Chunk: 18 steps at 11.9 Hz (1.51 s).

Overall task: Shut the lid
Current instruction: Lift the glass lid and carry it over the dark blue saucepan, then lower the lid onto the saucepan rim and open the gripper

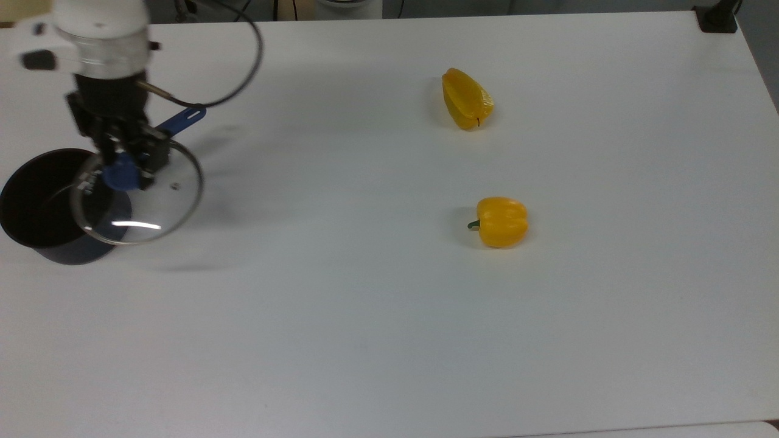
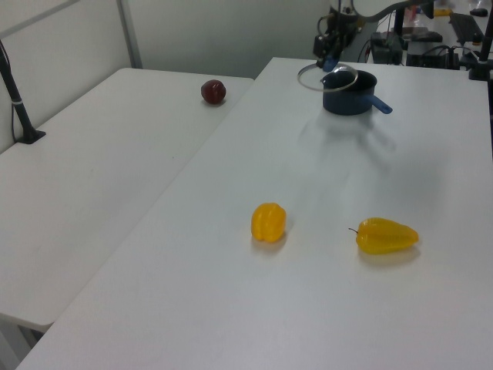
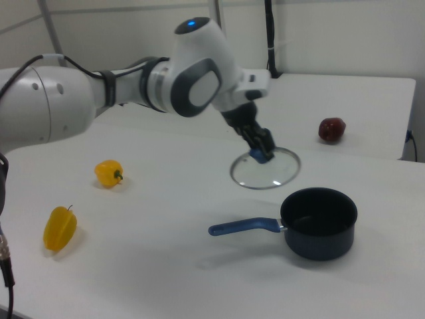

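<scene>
Your saucepan (image 1: pixel 58 207) sits at desk's (image 1: pixel 389 304) left edge in top view, nothing visible inside, blue handle (image 1: pixel 176 123) toward far edge. Lid (image 1: pixel 137 194) held in air, overlapping pan's rim on top view's right, not seated. Gripper (image 1: pixel 125 170) pinches lid's blue knob (image 1: pixel 120 173). Two yellow peppers (image 1: pixel 501 221) (image 1: pixel 465 98) well apart from pan. Left view adds red fruit (image 2: pixel 213 92) on neighbouring desk (image 2: pixel 100 177).
</scene>
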Each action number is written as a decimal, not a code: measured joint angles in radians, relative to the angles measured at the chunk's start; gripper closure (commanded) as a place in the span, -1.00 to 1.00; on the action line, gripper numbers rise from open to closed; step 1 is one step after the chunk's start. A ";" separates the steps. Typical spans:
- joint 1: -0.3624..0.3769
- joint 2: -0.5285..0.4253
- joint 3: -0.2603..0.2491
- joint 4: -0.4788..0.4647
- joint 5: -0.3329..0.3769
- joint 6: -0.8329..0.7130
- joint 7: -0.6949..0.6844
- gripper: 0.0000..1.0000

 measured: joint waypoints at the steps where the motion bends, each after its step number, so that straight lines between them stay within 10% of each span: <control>1: -0.029 0.002 0.001 0.003 0.003 0.000 -0.025 0.26; 7: -0.195 0.087 0.003 0.011 0.104 0.140 -0.209 0.26; 18: -0.218 0.134 0.028 0.018 0.147 0.160 -0.246 0.23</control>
